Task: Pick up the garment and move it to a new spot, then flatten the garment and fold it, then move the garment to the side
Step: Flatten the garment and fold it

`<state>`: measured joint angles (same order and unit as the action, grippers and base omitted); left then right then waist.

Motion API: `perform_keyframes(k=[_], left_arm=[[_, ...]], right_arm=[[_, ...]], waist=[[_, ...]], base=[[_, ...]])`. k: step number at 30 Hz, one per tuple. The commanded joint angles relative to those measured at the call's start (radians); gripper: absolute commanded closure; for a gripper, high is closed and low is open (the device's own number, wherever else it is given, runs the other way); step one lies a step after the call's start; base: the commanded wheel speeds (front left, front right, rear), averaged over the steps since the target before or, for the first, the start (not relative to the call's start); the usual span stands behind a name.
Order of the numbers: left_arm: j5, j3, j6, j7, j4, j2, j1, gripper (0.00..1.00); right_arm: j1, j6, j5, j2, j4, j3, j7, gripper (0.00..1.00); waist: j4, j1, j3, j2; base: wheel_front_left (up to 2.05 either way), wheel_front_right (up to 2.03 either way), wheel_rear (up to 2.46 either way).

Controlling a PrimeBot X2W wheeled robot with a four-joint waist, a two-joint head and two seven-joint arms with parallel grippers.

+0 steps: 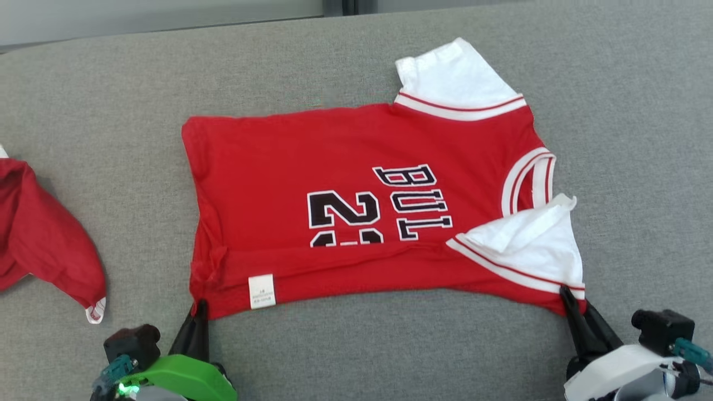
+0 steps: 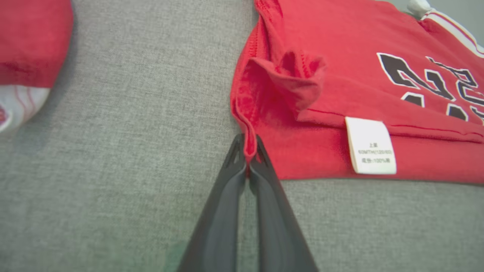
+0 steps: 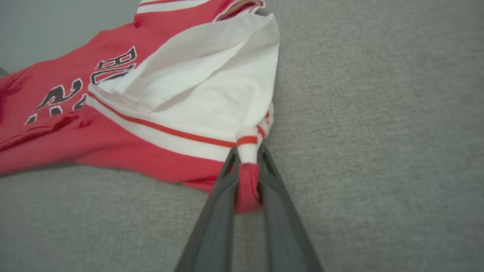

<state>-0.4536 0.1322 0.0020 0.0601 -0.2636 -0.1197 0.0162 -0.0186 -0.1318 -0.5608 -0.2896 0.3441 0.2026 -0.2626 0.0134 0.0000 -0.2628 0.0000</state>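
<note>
Stretching across the whole scene, a grey woven surface (image 1: 111,83) carries the red jersey (image 1: 289,161), which lies spread near the middle with its near long edge folded up over the lower part of the black number and lettering. A second red garment (image 1: 39,245) sits crumpled at the far left, well apart from the jersey. One white sleeve (image 1: 529,239) is folded over the jersey's near right corner, and the other white sleeve (image 1: 451,72) sticks out at the far edge. The left gripper (image 1: 199,309) has its jaws pressed together on the red hem at the near left corner. The right gripper (image 1: 565,295) is pinched on the striped trim and red fabric at the near right corner. A white label (image 1: 262,291) lies on the folded edge, near the left gripper.
</note>
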Motion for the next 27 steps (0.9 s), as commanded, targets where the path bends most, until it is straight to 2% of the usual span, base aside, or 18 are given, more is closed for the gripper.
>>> perform_keyframes(k=[1,6,7,8,9,15,20,27], left_arm=[[-0.013,-0.003,0.014,-0.016,0.012,-0.009,-0.037,1.0],[-0.027,0.007,0.026,-0.065,0.046,-0.009,-0.104,1.0],[-0.025,0.005,0.03,-0.06,0.058,-0.011,-0.109,1.0],[-0.023,0.005,0.033,-0.061,0.063,-0.012,-0.112,0.56],[-0.018,0.002,0.04,-0.056,0.068,-0.013,-0.113,0.0],[0.026,-0.009,0.073,0.026,0.129,-0.021,-0.086,0.0],[0.105,-0.013,0.115,0.132,0.212,-0.036,-0.068,0.0],[0.175,0.021,0.152,0.144,0.313,-0.035,-0.042,0.0]], right_arm=[[0.039,0.002,0.004,0.004,-0.009,-0.011,-0.002,1.0],[0.104,0.002,0.012,0.019,-0.025,-0.024,0.003,1.0],[0.112,0.002,0.014,0.022,-0.029,-0.026,0.004,0.92],[0.113,0.002,0.019,0.024,-0.034,-0.031,0.003,0.36],[0.112,0.002,0.026,0.024,-0.038,-0.037,0.003,0.0],[0.081,0.002,0.106,0.019,-0.136,-0.101,-0.002,0.0],[0.063,0.002,0.178,0.031,-0.294,-0.146,0.011,0.0],[0.082,0.002,0.22,0.053,-0.445,-0.186,0.087,0.0]], waist=[[-0.005,0.0,0.031,0.0],[-0.007,0.0,0.05,0.0],[-0.008,0.0,0.052,0.0],[-0.009,0.0,0.054,0.0],[-0.01,0.0,0.057,0.0],[-0.007,0.0,0.075,0.0],[0.004,0.0,0.092,0.0],[-0.001,0.0,0.107,0.0]], base=[[0.0,0.0,0.0],[0.0,0.0,0.0],[0.0,0.0,0.0],[0.0,0.0,0.0],[0.0,0.0,0.0],[0.0,0.0,0.0],[0.0,0.0,0.0],[0.0,0.0,0.0]])
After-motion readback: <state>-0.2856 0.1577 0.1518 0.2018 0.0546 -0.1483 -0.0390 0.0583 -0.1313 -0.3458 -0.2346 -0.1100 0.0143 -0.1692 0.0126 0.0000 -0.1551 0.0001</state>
